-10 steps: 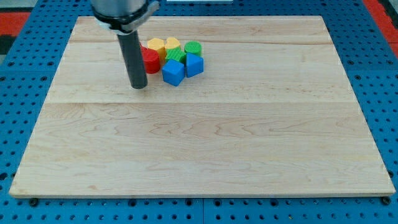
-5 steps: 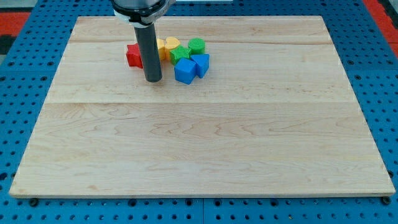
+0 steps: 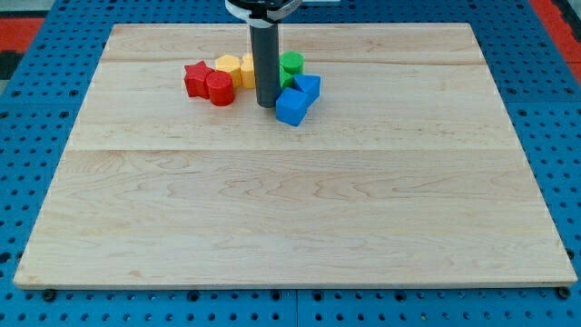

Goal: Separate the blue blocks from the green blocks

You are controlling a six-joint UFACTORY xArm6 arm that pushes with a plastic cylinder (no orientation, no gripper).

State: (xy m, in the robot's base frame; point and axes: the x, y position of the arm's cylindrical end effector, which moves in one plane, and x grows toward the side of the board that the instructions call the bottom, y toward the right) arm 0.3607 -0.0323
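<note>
My rod stands upright, coming down from the view's top edge where the arm's mount is cut off, with my tip resting low at table height, near top centre.

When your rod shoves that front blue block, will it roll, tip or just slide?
Probably slide: the front blue block looks squat and flat-sided, so rolling or tipping seems unlikely. It may twist, since my tip sits off to its left. The wooden board looks smooth, and the block probably light.

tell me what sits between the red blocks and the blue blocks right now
In the camera view, the yellow blocks and my tip lie between the red blocks at the view's left and the blue blocks at the view's right.
</note>
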